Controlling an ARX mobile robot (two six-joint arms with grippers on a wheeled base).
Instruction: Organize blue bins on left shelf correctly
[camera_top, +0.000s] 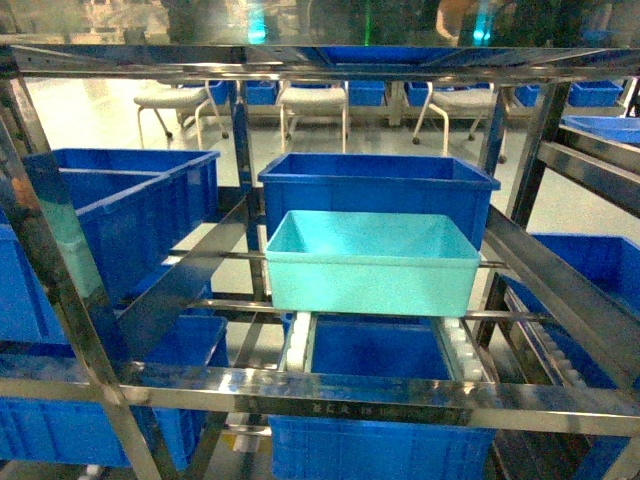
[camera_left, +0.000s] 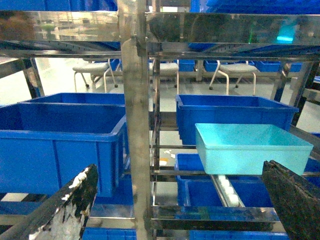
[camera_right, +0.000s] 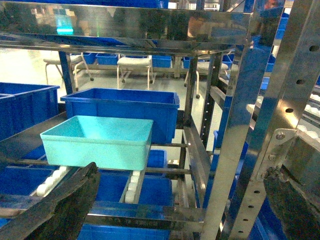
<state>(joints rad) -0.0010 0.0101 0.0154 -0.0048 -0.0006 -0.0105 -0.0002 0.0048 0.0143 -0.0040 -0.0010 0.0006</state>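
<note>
Both end effectors, left (camera_left: 180, 210) and right (camera_right: 180, 210), gape wide, empty. On the steel shelf (camera_top: 330, 392), the turquoise bin (camera_top: 372, 262) sits on roller tracks, touching a dark-blue crate (camera_top: 378, 185) behind. Beyond, chairs (camera_top: 312, 105) on pale floor. Rail engraving unreadable.

Pale turquoise rectangular plastic tub (camera_top: 372, 262): uniform light aqua, no markings. Dark-blue plastic crate behind it (camera_top: 378, 190): solid deep blue; large crate to left (camera_top: 110, 220) same blue. Shiny stainless-steel rack (camera_top: 330, 392): silver, mirror reflections of blue and green. Small rollers on track (camera_top: 462, 352): white. Left gripper fingers (camera_left: 67, 210): black, scuffed with white patches. Right gripper fingers (camera_right: 65, 207): plain black. Chairs beyond rack (camera_top: 312, 100): whitish seats, pale frames.
</note>
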